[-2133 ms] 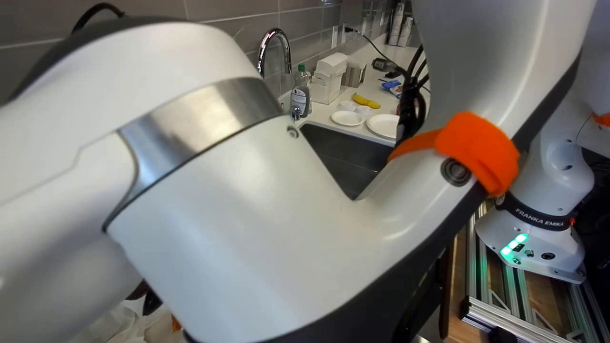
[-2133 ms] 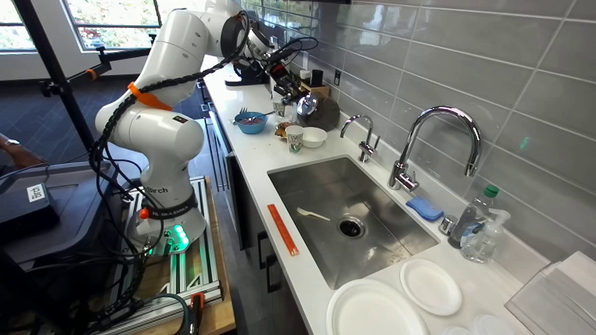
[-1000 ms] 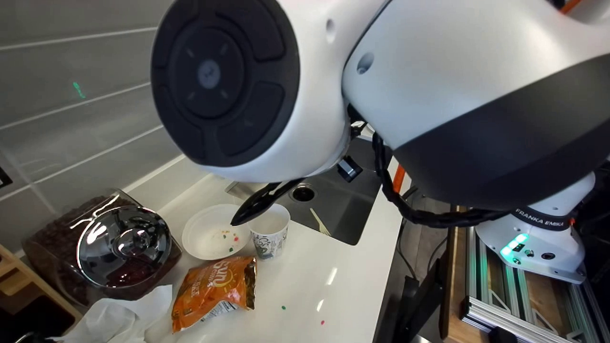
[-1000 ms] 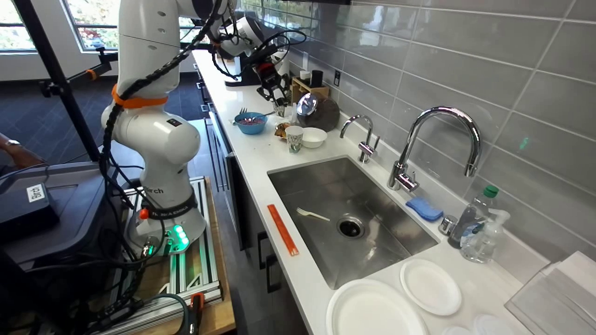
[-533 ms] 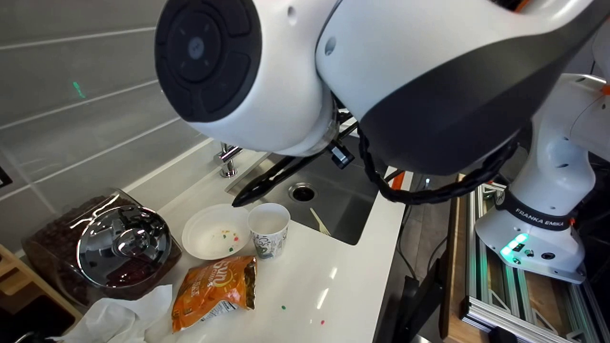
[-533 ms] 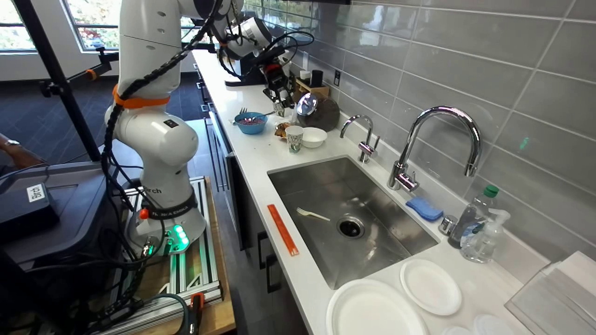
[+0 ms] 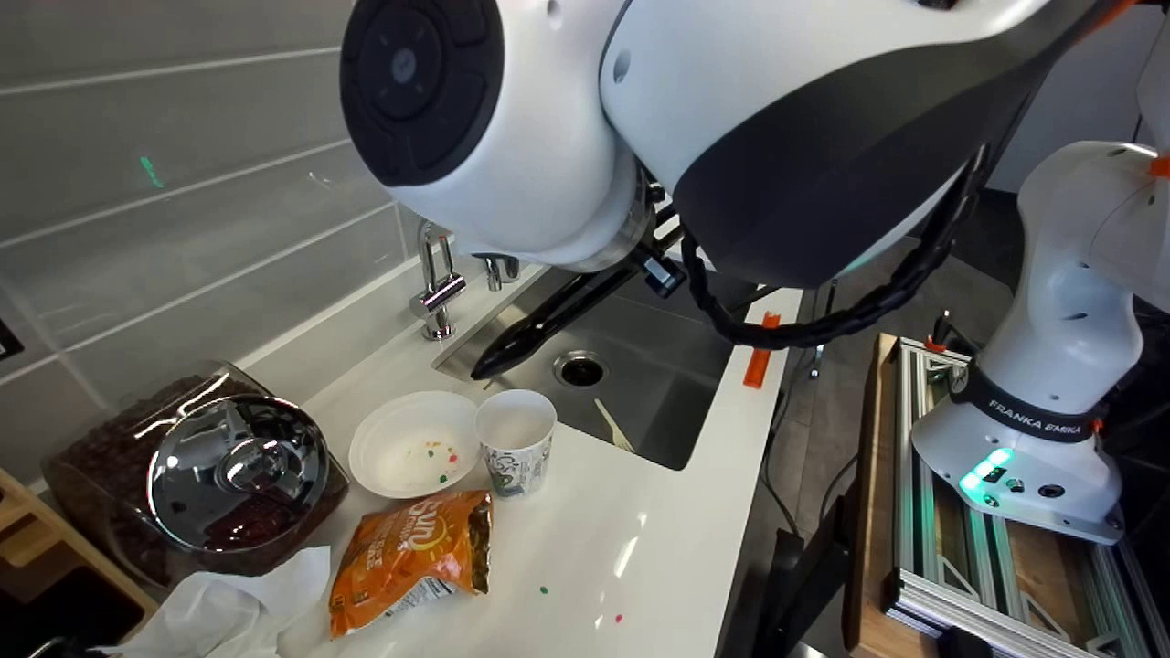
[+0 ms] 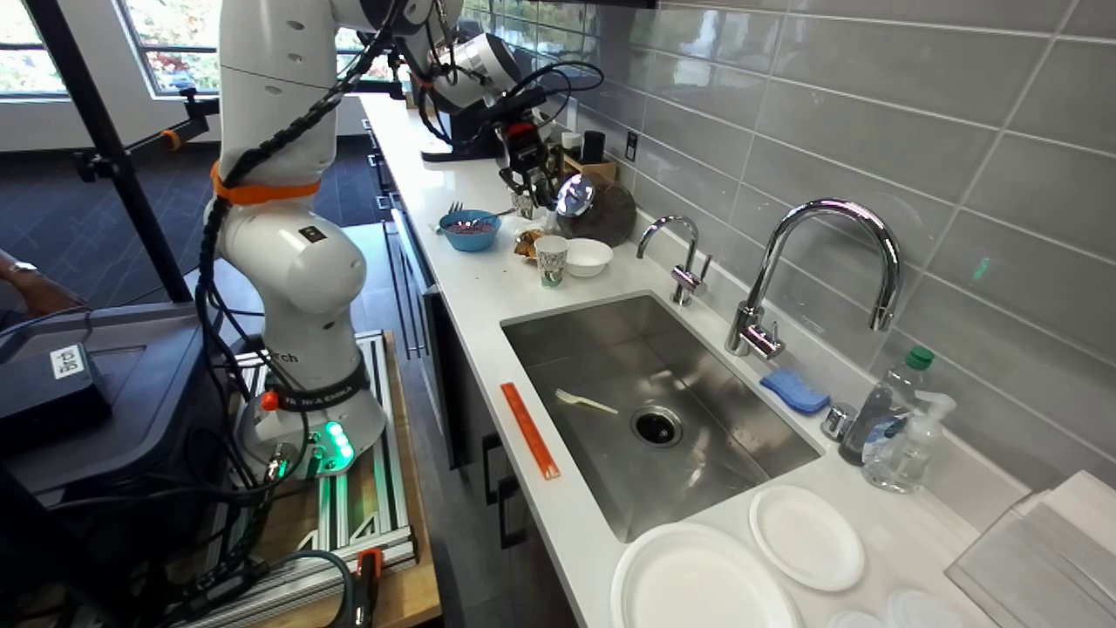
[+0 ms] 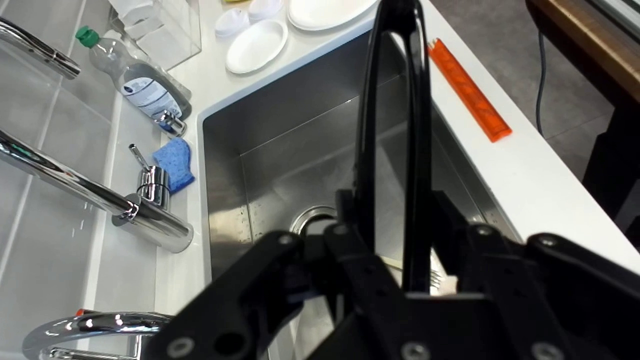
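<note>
A white arm (image 8: 292, 253) wears an orange strap (image 8: 266, 190) and black cable (image 7: 777, 338).

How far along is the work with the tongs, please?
Done: the pickup, it seems, as the gripper is shut on the tongs. In hand: the tongs are held aloft, with nothing visible at their tip in an exterior view. Left: probably using them or putting them down, since they don't rest on the counter.
</note>
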Action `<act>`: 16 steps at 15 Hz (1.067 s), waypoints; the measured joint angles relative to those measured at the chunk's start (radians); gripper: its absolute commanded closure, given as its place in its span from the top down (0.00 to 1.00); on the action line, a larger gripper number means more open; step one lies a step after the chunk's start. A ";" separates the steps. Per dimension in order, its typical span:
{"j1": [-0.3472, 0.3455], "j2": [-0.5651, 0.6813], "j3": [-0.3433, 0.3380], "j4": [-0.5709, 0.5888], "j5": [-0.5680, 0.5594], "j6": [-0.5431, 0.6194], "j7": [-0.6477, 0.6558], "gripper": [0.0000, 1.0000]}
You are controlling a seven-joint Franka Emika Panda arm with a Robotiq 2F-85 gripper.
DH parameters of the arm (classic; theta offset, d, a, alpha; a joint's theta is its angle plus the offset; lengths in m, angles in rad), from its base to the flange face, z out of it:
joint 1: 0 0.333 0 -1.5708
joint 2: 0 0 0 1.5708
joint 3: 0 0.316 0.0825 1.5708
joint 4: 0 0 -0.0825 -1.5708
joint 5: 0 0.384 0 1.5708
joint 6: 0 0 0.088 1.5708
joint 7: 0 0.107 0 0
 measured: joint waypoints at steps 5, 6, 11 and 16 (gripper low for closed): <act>-0.027 0.000 0.015 -0.024 0.000 0.000 -0.033 0.15; -0.030 0.000 0.016 -0.028 0.000 0.000 -0.038 0.15; -0.037 0.001 0.022 -0.041 0.000 0.000 -0.059 0.15; -0.037 0.001 0.028 -0.042 0.000 0.000 -0.074 0.15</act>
